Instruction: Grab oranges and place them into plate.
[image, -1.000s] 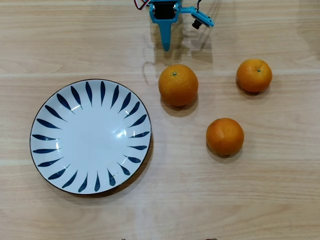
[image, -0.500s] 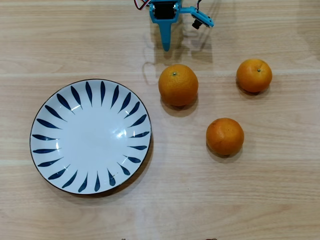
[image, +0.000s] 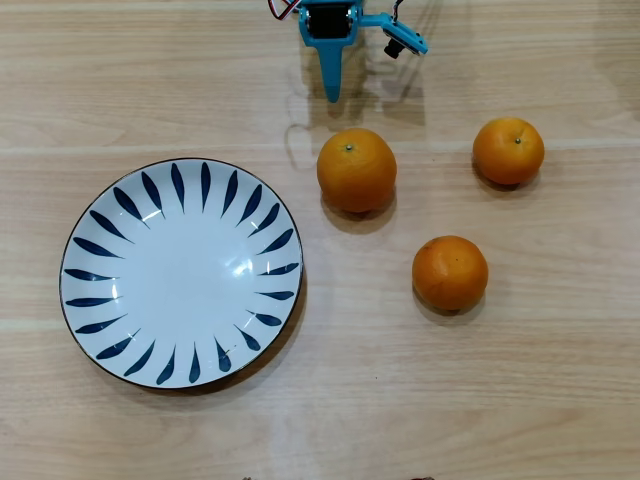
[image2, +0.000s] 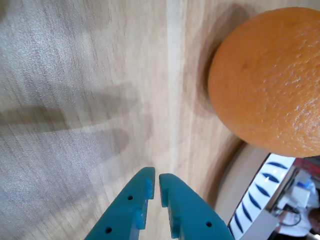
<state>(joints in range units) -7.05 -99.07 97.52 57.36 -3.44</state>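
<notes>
Three oranges sit loose on the wooden table (image: 520, 400), none yet in the plate (image: 100, 248). The largest orange (image: 356, 169) lies just right of the plate's upper edge in the overhead view, touching nothing; a second orange (image: 508, 150) rests well off to the right, and the third orange (image: 450, 272) lies below and between them. The plate itself is bare, white with dark blue leaf strokes round its rim.

My gripper (image: 332, 95) hangs above the largest orange in the overhead view, tip pointing at it but clear of it. In the wrist view the two teal fingers (image2: 131, 210) stand almost together, only a thin slit between them, holding nothing, with the big orange filling the upper right corner and a slice of the plate rim showing beyond it.

I judge the task barely begun. My worry is the jaws: this narrow, they would strike the fruit's crown and shove it rather than straddle it. A round orange on smooth wood should roll readily, possibly against the plate rim or away out of reach. Closing off-centre could also squirt it sideways.
</notes>
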